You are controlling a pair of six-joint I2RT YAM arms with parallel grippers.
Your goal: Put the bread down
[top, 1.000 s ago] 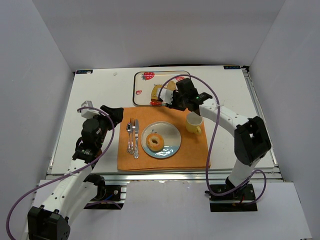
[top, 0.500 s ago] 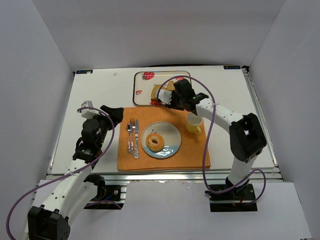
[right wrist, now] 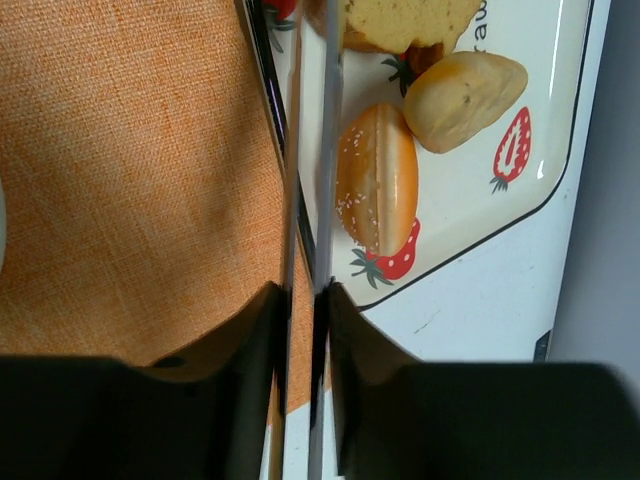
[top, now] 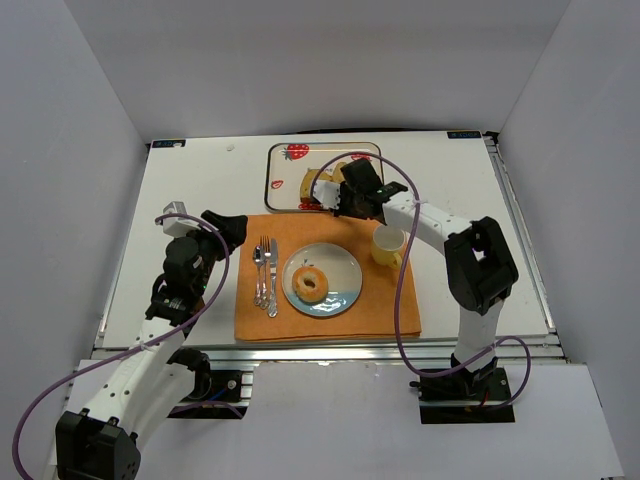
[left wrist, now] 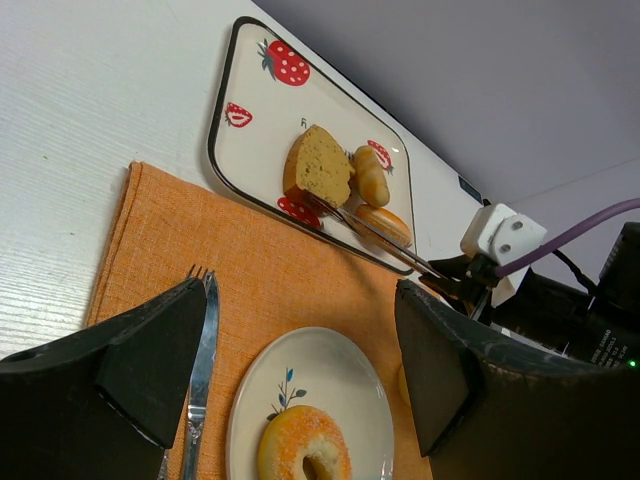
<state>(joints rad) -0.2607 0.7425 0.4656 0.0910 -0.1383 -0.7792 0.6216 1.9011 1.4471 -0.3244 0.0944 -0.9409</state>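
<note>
Toward the left edge of the tabletop [top: 190, 190] the left end effector [top: 228, 226] hung idle, jaws spread wide and holding nothing. Right of it, on the orange placemat [top: 350, 320], lay the cutlery [top: 265, 275] and a plate [top: 345, 270] carrying a doughnut [top: 309, 284] (already served, it seemed). At the middle of the far edge the strawberry tray [left wrist: 250, 140] held the bread slice [left wrist: 318, 168] beside two buns [right wrist: 464, 87]. The right end effector [right wrist: 300, 296] was clamped on a pair of tongs [left wrist: 375, 235]. Their thin arms ran close together to the slice's near edge, but whether they pinched it could not be told. A yellow cup [top: 388, 245] stood further right.

To pick well, the tong tips probably needed to straddle the slice across its thickness and squeeze gently before lifting clear of the sesame bun [right wrist: 378, 178] just beside. Compared with a second earlier, the right end effector had shifted leftward over the tray; the left one and the slice had not moved.
</note>
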